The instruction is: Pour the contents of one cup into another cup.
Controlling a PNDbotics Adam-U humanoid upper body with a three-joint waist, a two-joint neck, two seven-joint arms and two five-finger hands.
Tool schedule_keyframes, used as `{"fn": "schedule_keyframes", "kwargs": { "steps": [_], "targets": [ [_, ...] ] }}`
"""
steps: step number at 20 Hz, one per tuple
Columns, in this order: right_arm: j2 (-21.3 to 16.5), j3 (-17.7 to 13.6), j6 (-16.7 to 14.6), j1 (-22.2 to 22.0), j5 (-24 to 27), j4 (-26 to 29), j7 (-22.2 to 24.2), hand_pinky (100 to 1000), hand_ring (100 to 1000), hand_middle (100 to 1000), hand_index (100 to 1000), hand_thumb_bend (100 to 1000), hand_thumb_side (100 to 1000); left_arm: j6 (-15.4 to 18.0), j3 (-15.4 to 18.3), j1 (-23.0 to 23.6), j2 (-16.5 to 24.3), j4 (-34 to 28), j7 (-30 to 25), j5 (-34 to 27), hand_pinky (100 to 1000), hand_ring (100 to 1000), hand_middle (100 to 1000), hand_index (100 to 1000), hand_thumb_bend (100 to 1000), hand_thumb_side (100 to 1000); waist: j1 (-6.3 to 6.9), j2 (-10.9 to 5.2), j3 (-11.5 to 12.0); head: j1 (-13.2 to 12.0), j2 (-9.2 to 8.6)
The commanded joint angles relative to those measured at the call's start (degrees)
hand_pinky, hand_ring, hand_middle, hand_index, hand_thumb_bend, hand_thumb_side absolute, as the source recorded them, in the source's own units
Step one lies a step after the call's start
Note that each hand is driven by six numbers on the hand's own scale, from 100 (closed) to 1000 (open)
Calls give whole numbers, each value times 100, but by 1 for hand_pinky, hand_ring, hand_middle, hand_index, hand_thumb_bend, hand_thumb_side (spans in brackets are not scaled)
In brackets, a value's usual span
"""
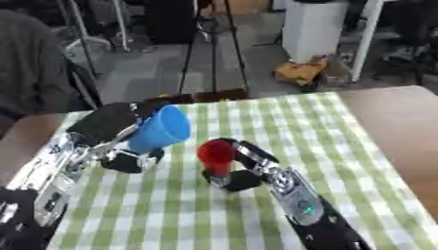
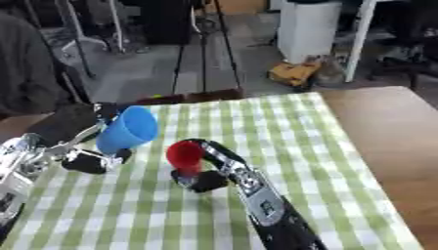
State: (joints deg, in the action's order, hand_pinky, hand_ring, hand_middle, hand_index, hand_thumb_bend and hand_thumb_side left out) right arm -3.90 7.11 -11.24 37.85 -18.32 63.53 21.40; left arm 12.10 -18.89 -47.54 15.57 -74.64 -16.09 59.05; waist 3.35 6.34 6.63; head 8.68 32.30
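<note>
My left hand (image 1: 116, 127) is shut on a blue cup (image 1: 161, 129), held off the table and tipped so its mouth points up and to the right. A red cup (image 1: 216, 156) is just right of it, lower, held above the green checked cloth (image 1: 256, 117). My right hand (image 1: 248, 163) is shut on the red cup, its fingers curled round the cup's far side and base. The blue cup's rim is near the red cup's rim but apart from it. I can see partly inside the red cup.
The checked cloth covers the table's middle; bare brown tabletop (image 1: 393, 122) lies to the right. A person in dark clothes (image 1: 30, 63) sits at the far left edge. Beyond the table are tripod legs (image 1: 214, 49) and a white cabinet (image 1: 312, 29).
</note>
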Motion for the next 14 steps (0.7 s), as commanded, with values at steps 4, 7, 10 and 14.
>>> {"fn": "schedule_keyframes", "kwargs": {
  "steps": [4, 7, 10, 14],
  "targets": [
    [82, 35, -34, 159, -64, 32, 41, 829, 804, 690, 837, 201, 149, 57, -27, -193, 9, -75, -57, 109, 628, 480, 417, 633, 277, 100, -2, -80, 30, 19, -70],
    [100, 39, -38, 161, -81, 22, 50, 828, 804, 690, 837, 201, 149, 108, -74, -230, -2, -44, -111, 251, 633, 482, 417, 631, 293, 100, 12, -81, 43, 22, -82],
    [109, 32, -36, 161, -88, 20, 50, 828, 803, 689, 837, 201, 149, 157, -105, -262, -23, -7, -160, 385, 642, 484, 416, 628, 316, 100, 20, -82, 51, 27, -85],
    [117, 35, -31, 152, -88, 20, 63, 828, 803, 689, 836, 202, 148, 226, -140, -308, -80, 72, -239, 670, 654, 487, 415, 623, 348, 100, 31, -85, 53, 29, -86]
  ]
}}
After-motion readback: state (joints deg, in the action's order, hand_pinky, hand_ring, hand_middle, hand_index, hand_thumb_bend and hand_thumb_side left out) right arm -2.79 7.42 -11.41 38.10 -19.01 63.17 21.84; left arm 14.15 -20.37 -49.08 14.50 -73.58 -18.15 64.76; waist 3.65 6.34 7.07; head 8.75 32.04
